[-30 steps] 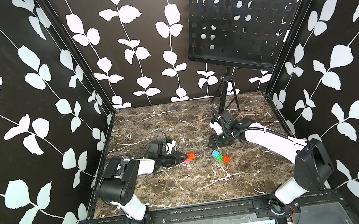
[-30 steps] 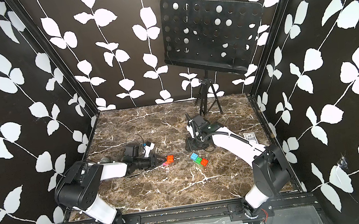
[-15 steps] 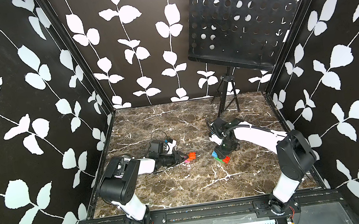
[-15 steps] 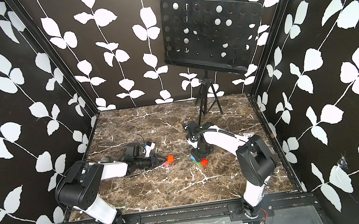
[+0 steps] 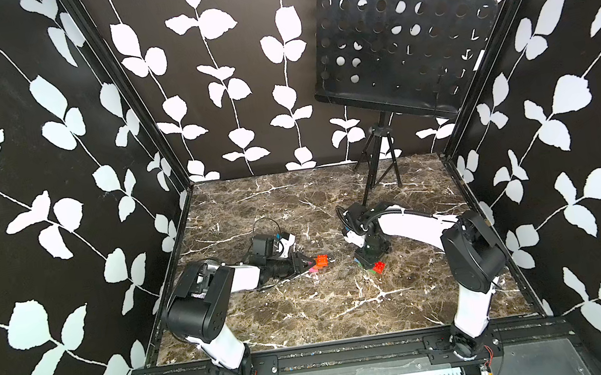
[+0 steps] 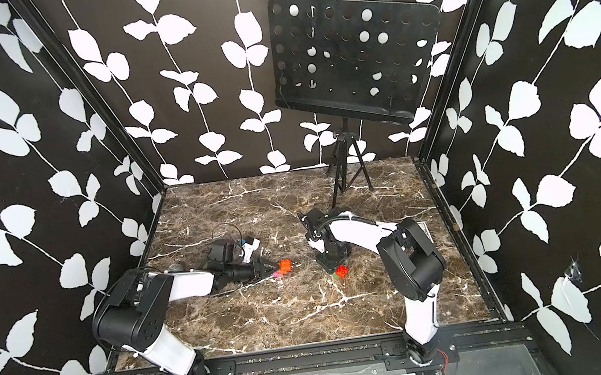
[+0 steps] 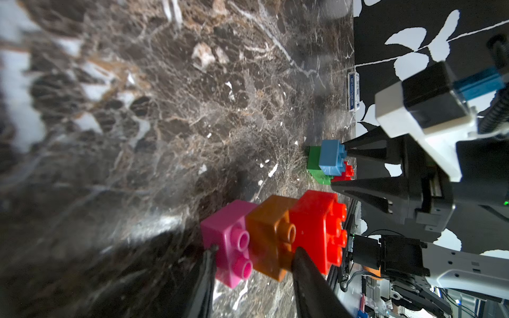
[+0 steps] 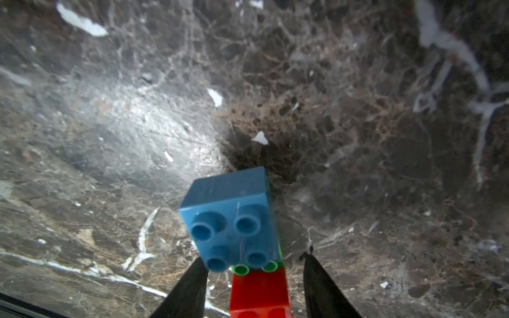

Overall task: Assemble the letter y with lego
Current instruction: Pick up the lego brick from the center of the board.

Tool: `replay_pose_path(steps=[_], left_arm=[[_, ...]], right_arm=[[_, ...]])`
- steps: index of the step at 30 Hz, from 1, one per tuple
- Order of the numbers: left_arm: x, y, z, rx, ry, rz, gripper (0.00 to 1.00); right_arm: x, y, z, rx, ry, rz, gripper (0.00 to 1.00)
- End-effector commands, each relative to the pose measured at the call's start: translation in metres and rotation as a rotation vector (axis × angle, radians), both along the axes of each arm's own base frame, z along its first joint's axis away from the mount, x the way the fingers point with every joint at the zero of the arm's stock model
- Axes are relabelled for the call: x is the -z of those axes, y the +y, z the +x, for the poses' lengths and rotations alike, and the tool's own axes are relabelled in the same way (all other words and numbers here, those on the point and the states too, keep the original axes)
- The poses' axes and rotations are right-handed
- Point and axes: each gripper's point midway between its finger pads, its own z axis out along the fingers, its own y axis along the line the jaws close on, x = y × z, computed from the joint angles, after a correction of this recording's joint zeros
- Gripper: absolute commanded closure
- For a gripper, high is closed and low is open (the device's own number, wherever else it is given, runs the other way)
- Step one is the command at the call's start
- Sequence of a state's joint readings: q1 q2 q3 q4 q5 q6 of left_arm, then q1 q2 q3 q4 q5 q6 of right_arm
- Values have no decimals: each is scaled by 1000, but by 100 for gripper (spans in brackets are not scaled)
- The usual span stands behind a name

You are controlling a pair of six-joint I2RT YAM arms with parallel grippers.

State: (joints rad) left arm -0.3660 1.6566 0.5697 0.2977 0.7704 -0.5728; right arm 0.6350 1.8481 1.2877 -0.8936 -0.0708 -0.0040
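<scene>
In a top view, your left gripper (image 5: 303, 267) lies low on the marble table (image 5: 307, 313). It steadies the pink-orange-red tail (image 5: 318, 263) sideways, probably for joining. The right gripper (image 5: 370, 262) stands over the green-bar stack (image 5: 378, 267) nearby.

In the left wrist view, your fingers (image 7: 300, 261) pinch the tail's pink brick (image 7: 228, 234) and orange brick (image 7: 270, 234).

In the right wrist view, the jaws are spread astride the blue brick (image 8: 228, 209) and red brick (image 8: 259, 291), gripping nothing.

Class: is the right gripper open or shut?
Open. On the right gripper the fingers stand apart, with gaps either side of the red brick.

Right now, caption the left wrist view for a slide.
Left gripper grips the pink-orange-red chain; right gripper straddles the blue-topped stack.
</scene>
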Motion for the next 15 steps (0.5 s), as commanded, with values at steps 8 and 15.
replay_pose_path(steps=[8, 15], left_arm=[[45, 18, -23, -36, 135, 162, 55], [46, 17, -23, -32, 136, 163, 55]], right_arm=[[12, 2, -3, -6, 13, 4, 50], [19, 0, -6, -4, 21, -2, 52]])
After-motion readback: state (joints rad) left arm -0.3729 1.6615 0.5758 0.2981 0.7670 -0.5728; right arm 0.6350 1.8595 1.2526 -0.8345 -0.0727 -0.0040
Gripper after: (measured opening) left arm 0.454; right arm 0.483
